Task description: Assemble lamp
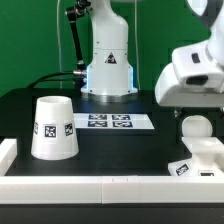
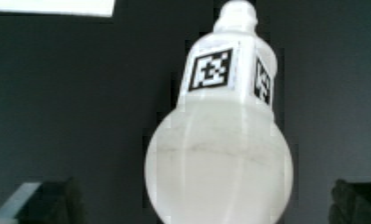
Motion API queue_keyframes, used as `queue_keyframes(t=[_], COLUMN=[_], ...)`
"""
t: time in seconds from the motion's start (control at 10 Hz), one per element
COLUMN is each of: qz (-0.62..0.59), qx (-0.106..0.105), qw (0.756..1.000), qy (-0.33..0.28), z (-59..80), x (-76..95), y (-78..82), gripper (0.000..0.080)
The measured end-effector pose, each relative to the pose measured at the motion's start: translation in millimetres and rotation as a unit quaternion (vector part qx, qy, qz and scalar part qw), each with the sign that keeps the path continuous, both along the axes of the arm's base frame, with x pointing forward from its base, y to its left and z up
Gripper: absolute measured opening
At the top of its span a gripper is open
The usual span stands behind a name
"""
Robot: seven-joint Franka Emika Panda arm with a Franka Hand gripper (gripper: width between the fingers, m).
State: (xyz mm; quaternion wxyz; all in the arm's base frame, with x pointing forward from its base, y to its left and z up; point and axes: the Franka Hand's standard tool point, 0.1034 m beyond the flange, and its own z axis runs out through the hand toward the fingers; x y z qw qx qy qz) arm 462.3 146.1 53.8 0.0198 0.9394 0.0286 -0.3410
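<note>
Two dark fingers [image 2: 40, 202] of the gripper [image 2: 200, 203] stand wide apart, one on each side of the bulb [image 2: 217, 150], clear of it and holding nothing. The arm's white wrist [image 1: 195, 72] hangs just above the bulb, pointing down. The base [image 1: 205, 158] lies just in front of the bulb. The shade [image 1: 54, 128] stands well apart from the bulb, toward the exterior view's left, with the marker board [image 1: 110, 122] between them.

Probably a robotics lab, marker board [image 1: 112, 122], black table [image 1: 125, 150]

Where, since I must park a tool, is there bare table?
Bare table lies between the shade and the base, in front of the marker board. Crowded: the exterior view's right, gripper over the bulb.
</note>
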Motion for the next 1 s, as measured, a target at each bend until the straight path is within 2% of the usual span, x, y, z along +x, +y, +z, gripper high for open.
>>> queue_keyframes(t=[0.3, 1.0], qz=[0.006, 0.009], qx=[-0.013, -0.012], qw=[0.996, 0.996], qy=[0.091, 0.086], z=[-11.8, -30.1], x=[-12.4, -20.2], y=[-1.4, 2.5], gripper=[0.0699, 0.0699])
